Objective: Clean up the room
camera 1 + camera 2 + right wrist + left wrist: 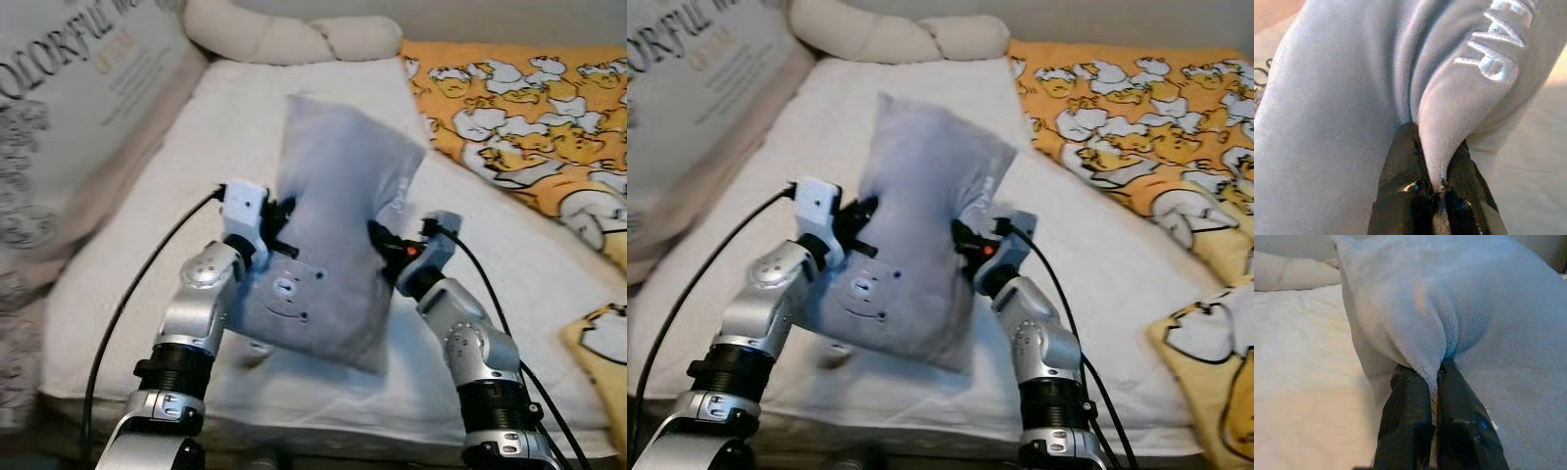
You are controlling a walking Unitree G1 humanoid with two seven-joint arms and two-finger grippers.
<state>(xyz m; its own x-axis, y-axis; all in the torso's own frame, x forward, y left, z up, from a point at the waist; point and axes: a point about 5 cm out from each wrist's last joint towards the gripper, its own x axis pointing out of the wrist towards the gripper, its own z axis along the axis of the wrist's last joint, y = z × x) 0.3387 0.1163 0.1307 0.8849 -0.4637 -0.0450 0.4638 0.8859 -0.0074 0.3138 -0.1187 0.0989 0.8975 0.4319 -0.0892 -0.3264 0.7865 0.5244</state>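
Left tool and right tool each pinch a fold of the grey plush pillow, lifted above the bed. It looks light and soft. Edge grips seem best, though fleece may slip.

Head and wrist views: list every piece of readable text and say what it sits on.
"COLORFUL W...", cut off by the frame edge: large dark letters on the pale pillow at the bed's left.
Smaller lines beneath it: too blurred to read.
White embroidered letters on the grey pillow that both grippers pinch: seen at an angle and folded, not readable.
Duck-print blanket: pictures, no text.
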